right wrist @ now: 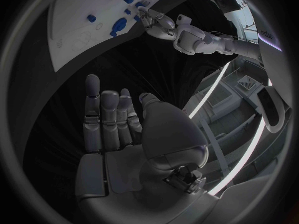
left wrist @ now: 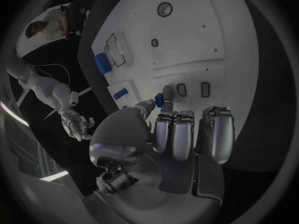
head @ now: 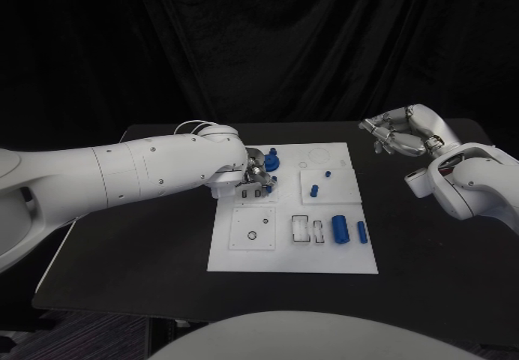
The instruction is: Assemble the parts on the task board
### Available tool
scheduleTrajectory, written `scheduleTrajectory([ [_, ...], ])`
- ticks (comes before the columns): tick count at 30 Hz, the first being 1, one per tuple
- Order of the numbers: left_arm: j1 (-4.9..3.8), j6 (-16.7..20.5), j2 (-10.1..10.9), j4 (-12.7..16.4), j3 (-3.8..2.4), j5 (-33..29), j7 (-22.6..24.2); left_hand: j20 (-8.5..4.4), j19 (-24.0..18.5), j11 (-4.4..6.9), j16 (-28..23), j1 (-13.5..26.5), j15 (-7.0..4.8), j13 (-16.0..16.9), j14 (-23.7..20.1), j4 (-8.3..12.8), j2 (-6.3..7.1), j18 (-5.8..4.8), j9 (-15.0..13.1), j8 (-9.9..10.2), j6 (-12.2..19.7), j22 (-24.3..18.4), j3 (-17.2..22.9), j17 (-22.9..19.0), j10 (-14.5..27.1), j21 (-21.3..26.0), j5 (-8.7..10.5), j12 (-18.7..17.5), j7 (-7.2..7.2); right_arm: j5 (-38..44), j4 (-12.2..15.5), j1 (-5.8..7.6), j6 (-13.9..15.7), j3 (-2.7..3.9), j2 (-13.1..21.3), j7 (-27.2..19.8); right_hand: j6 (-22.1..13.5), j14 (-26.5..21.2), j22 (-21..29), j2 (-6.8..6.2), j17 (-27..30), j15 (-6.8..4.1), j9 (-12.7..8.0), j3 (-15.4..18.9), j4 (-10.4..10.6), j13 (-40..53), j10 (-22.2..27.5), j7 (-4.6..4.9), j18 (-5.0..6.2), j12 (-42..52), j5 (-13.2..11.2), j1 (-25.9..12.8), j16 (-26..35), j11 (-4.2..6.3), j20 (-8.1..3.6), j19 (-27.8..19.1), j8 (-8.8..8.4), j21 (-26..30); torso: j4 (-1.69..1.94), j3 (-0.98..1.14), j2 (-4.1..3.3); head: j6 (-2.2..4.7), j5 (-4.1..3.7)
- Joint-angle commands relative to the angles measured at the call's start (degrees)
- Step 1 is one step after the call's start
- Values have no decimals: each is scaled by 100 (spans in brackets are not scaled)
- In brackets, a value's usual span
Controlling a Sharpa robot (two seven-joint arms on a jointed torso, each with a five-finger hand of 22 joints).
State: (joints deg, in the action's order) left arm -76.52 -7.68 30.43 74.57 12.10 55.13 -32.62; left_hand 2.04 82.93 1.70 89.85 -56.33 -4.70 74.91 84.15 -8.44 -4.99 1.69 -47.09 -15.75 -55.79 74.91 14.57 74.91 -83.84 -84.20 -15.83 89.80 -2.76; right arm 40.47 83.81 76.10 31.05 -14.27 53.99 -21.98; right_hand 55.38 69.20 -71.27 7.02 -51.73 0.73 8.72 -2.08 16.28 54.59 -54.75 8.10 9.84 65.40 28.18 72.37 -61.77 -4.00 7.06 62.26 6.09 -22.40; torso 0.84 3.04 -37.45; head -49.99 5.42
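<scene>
The left robot hand (left wrist: 163, 134) pinches a small blue part (left wrist: 161, 100) directly above the task board (head: 357, 259) slots, while the empty, spread right robot hand (head: 397, 133) hovers well apart.

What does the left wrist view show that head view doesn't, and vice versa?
Left wrist only: the left hand pinching a small blue part between thumb and finger, right over the board. Head only: the whole board. Both: the right hand held off the board, holding nothing.
</scene>
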Motion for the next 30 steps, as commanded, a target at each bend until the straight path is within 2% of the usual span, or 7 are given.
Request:
scheduleTrajectory([
  [1, 14, -92, 5, 5, -4, 25, 76, 2, -28, -30, 15, -81, 29, 1509, 585, 78, 13, 119, -19, 51, -34, 349, 55, 1509, -616, 31, -154, 20, -8, 25, -8, -14, -50, 5, -2, 127, 3, 35, -9, -22, 11, -10, -8, -53, 7, -16, 39, -2, 56, -21, 53, 82, -26, -1, -5, 49, -2, 40, 4, 0, -2, -1, 2],
  [3, 14, -97, 12, 9, -4, 25, 77, 0, -32, -27, 15, -104, 26, 1509, 585, 159, 37, 121, -37, 84, -40, 344, 135, 1509, -616, 41, -328, 20, -5, 25, -9, -14, -56, 5, -1, 134, 4, 36, -11, -29, 12, -10, -10, -70, 8, -23, 39, -1, 56, -19, 75, 112, -28, -1, -6, 52, -3, 47, 4, 0, -2, -1, 7],
  [10, 14, -121, 39, 21, -4, 25, 71, -7, -30, -19, 15, -141, 19, 1509, 585, 398, 109, 122, -87, 158, -65, 349, 421, 1509, -616, 55, -656, 20, 0, 25, -7, -14, -74, 5, 8, 160, 5, 32, -14, -35, 22, -11, -11, -85, 8, -31, 41, -1, 55, -19, 96, 137, -24, 0, -7, 56, -3, 53, 11, -3, -4, -1, 8],
  [12, 14, -131, 49, 25, -4, 25, 70, -11, -26, -14, 15, -157, 14, 1509, 585, 535, 150, 121, -115, 185, -89, 356, 595, 1509, -616, 59, -823, 20, 6, 25, -6, -14, -80, 5, 9, 171, 6, 34, -15, -36, 18, -11, -11, -90, 9, -35, 42, -1, 55, -20, 102, 145, -27, 0, -7, 57, -3, 55, 9, -2, -4, -1, 13],
  [23, 14, -137, 103, 52, -4, 25, 58, -17, -4, -12, 15, -101, 10, 1509, 585, 902, 234, 115, -217, 249, -143, 397, 1111, 1509, -616, 61, -1006, 20, 5, 25, -4, -14, -107, 5, -1, 215, 7, 32, -15, -33, 23, -11, -11, -95, 13, -36, 41, -1, 55, -19, 106, 149, -25, -1, -7, 57, -2, 57, 6, -1, -6, -1, 7],
  [30, 14, -118, 162, 87, -3, 25, 40, -18, 2, -10, 15, -40, 9, 1509, 585, 1001, 257, 113, -269, 257, -175, 409, 1281, 1509, -616, 62, -1135, 20, 3, 25, -21, -14, -130, 5, -16, 240, 7, 30, -16, -30, 27, -11, -12, -100, 16, -41, 44, -1, 55, -21, 109, 154, -23, -1, -7, 58, -3, 59, 6, -1, -6, -1, 21],
])
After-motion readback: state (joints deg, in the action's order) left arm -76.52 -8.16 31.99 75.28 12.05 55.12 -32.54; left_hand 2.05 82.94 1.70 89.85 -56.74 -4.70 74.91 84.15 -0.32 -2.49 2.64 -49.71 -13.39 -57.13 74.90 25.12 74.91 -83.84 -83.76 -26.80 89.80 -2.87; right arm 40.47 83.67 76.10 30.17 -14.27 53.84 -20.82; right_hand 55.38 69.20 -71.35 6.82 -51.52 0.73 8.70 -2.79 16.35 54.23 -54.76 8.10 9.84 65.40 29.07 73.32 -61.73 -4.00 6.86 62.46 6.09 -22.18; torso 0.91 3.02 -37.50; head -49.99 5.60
